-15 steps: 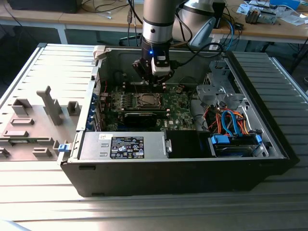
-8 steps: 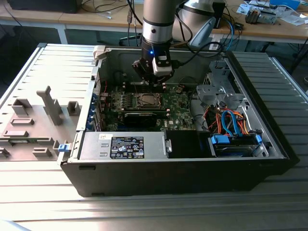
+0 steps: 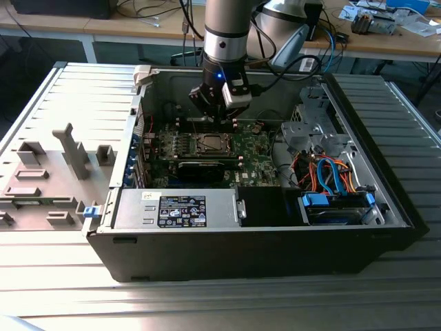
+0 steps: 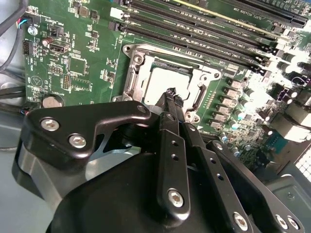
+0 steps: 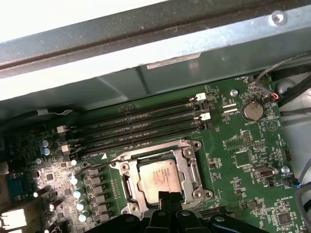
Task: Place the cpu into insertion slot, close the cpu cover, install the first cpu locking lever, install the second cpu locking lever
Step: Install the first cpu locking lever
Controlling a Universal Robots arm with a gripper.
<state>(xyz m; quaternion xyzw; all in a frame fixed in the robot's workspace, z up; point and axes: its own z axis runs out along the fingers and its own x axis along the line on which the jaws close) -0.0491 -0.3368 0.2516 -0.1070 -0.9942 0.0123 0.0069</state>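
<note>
Already the cpu (image 5: 156,180) sits inside the insertion slot (image 5: 127,187).

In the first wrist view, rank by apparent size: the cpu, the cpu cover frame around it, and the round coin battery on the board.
1. The cpu cover, the frame enclosing the chip.
2. The cpu, inside the frame, partly hidden by the gripper.
3. The coin battery, clearly smallest.

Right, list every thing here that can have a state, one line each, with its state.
cpu: seated flat in the socket, metal top showing.
insertion slot: occupied by the chip.
cpu cover: down around the chip, framing it.
gripper: shut, fingertips together just above the chip's edge, holding nothing.
computer case: side panel off, lying open on the table.
memory slots: one module visible in them.
</note>
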